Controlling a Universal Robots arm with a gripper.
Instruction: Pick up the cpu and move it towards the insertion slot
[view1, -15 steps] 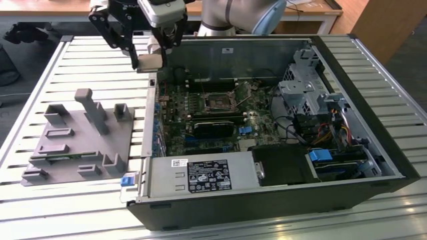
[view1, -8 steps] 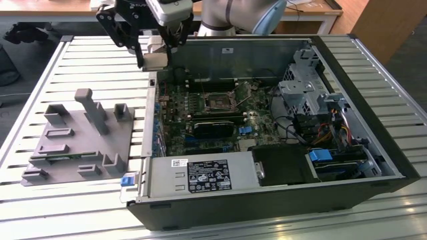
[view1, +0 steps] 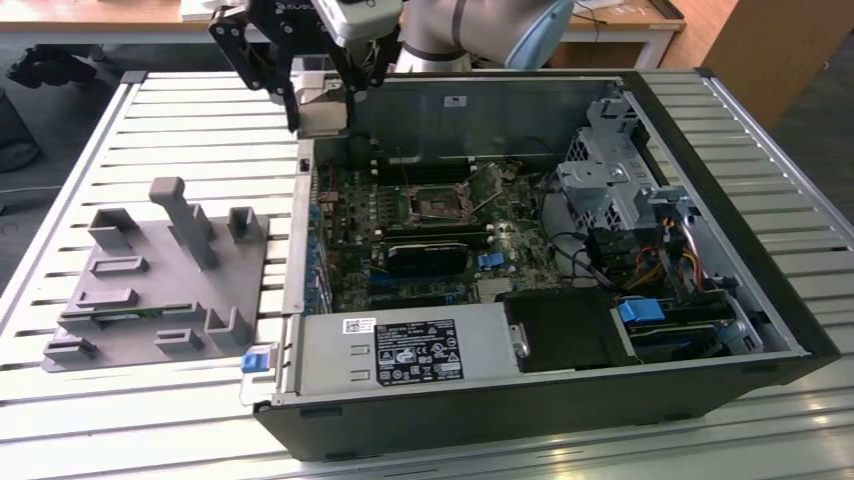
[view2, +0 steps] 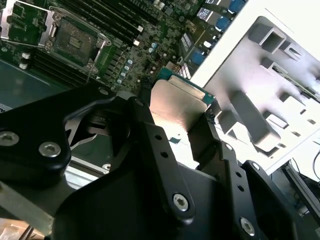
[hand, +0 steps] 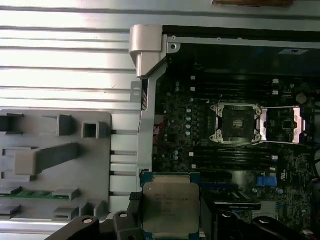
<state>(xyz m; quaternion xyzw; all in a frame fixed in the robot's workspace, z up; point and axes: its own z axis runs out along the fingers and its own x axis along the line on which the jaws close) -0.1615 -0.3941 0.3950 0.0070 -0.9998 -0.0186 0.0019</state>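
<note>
Computer case (view1: 747, 290): open black metal box on a slatted metal table (view1: 80, 410); holds the green circuit board.
Fixture (view1: 147, 300): grey plastic plate with posts and recesses, beside the case.
Gripper (hand: 170, 220): black fingers (view2: 210, 137) closed on the cpu, above the case's edge.
Insertion slot (hand: 236, 123): dark square socket, silvery frame, lid swung open.
Cpu (hand: 171, 210): flat square chip, silvery top, held well apart from the slot.

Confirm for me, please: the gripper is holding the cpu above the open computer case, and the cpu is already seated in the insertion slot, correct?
Not quite. The gripper does hold the cpu over the computer case, but the cpu is not seated: the first wrist view shows the insertion slot bare and apart from the chip, which sits between the fingers.
</note>
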